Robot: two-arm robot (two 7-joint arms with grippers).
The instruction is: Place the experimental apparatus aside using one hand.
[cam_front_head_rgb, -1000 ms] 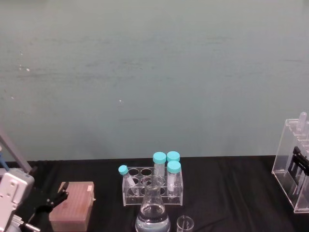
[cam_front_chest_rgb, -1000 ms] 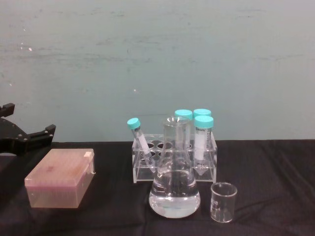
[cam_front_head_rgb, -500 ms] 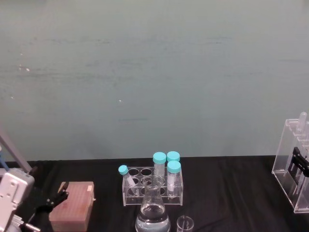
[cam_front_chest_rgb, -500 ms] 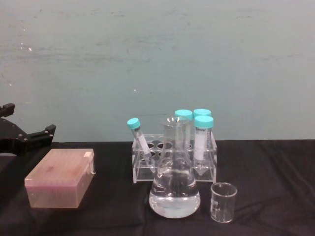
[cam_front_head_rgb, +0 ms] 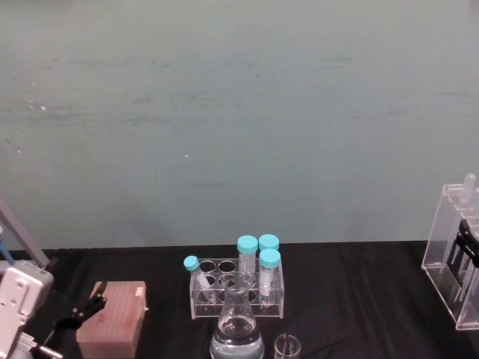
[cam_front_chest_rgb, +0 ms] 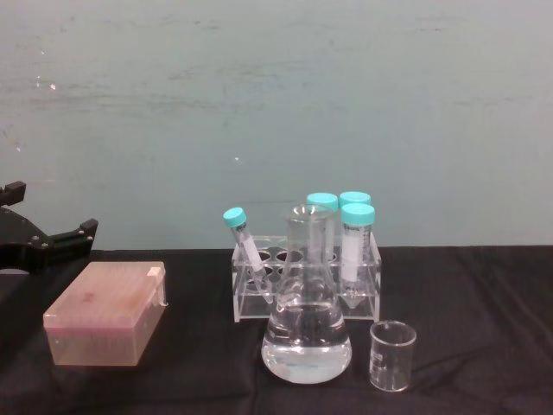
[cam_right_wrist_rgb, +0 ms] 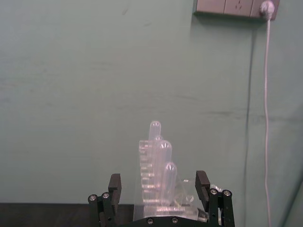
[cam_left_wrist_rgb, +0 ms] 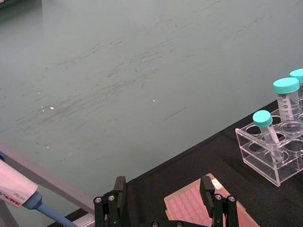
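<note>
— The right hand point(cam_right_wrist_rgb: 158, 189), how does it stand?
— Spread wide, one finger on either side of the tall acrylic rack point(cam_front_head_rgb: 441, 239). Whether they touch it, I cannot tell. The rack stands at the far right of the bench point(cam_front_chest_rgb: 484, 328), its glass tubes point(cam_right_wrist_rgb: 161, 156) upright.
— And the other glassware?
— Centre front is the conical flask point(cam_front_chest_rgb: 306, 333), holding clear liquid, with the small beaker point(cam_front_chest_rgb: 392, 354) just beside it on the right. Behind them is a low rack point(cam_front_chest_rgb: 246, 298) with four teal-capped tubes point(cam_front_chest_rgb: 357, 251), one tilted.
— The left hand point(cam_left_wrist_rgb: 163, 191)?
— Wide too, holding nothing, near a pink box point(cam_front_chest_rgb: 105, 316) at the left.
— Any writing?
— Red letters on a pipette point(cam_left_wrist_rgb: 14, 194), too cut off to read. The tubes' print is too small.
</note>
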